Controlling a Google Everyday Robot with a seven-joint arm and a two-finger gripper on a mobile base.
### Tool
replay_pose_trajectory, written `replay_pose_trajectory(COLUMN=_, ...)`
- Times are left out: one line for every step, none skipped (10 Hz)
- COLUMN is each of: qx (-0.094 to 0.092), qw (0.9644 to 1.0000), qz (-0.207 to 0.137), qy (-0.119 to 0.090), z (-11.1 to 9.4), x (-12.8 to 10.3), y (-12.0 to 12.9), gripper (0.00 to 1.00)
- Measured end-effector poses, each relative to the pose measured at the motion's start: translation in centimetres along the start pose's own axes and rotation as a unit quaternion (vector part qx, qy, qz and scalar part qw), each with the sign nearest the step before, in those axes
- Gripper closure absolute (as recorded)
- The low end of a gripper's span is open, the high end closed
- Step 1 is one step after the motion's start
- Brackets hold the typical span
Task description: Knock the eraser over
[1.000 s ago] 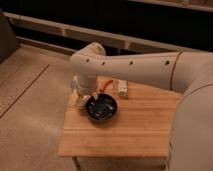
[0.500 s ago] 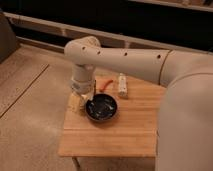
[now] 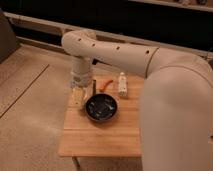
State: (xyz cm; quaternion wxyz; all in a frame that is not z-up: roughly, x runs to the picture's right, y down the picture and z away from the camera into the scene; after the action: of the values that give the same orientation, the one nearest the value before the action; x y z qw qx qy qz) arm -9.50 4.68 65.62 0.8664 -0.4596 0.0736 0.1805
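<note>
A small white oblong object [image 3: 122,84], which I take for the eraser, stands on the far part of the small wooden table [image 3: 102,135]. An orange item [image 3: 105,84] lies just to its left. My gripper [image 3: 80,96] points down at the table's left edge, just left of a dark round bowl [image 3: 101,108]. It is well to the left of the white object, with the orange item between them. My white arm [image 3: 115,50] arches over the table from the right.
The bowl sits in the middle of the table, touching or nearly touching the gripper. A speckled floor [image 3: 30,115] surrounds the table. A dark wall with a light ledge [image 3: 45,25] runs along the back.
The arm's upper part has swung a little up and to the left. The gripper stays at the table's left edge by the bowl. The white object has not moved.
</note>
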Motion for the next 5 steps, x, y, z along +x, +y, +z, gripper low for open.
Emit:
replay_pose_trajectory(qx=0.0, qw=1.0, qz=0.001, qy=0.0, z=0.0, x=0.0, y=0.0, gripper=0.35)
replay_pose_trajectory(qx=0.0, qw=1.0, qz=0.0, qy=-0.001, z=0.0, x=0.0, y=0.0, gripper=0.35)
replay_pose_trajectory(qx=0.0, qw=1.0, qz=-0.003, qy=-0.004, z=0.0, x=-0.1, y=-0.2, gripper=0.35)
replay_pose_trajectory(qx=0.0, qw=0.9997, qz=-0.018, qy=-0.014, z=0.0, x=-0.4, y=-0.7, gripper=0.35)
replay_pose_trajectory(qx=0.0, qw=0.999, qz=-0.036, qy=-0.026, z=0.0, x=-0.7, y=-1.2, gripper=0.35)
